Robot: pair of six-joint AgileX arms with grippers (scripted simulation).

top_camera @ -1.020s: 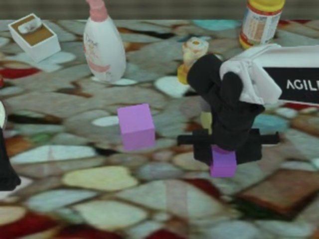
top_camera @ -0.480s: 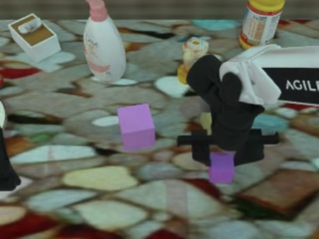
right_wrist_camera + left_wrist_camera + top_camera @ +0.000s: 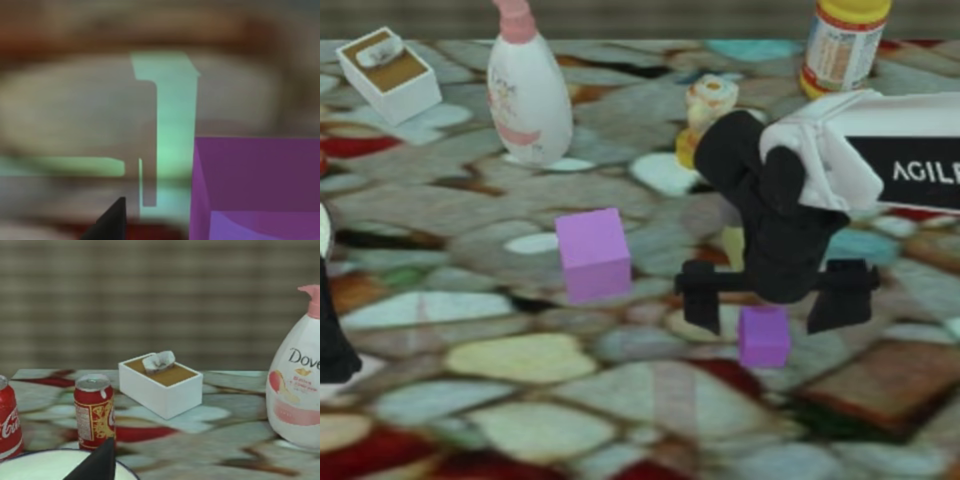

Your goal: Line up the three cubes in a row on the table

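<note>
The right pincer has just spread open, releasing the small deep-purple matte cube onto the mosaic table, at four o'clock from the large light-purple matte cube; placement looks done

Large light-purple cube: matte, flat on table, near centre, slightly skewed | small deeper-purple cube: flat on table, at 4 o'clock from large cube, well apart, fills near corner of right wrist view | olive-green cube: cannot tell, hidden.
</note>
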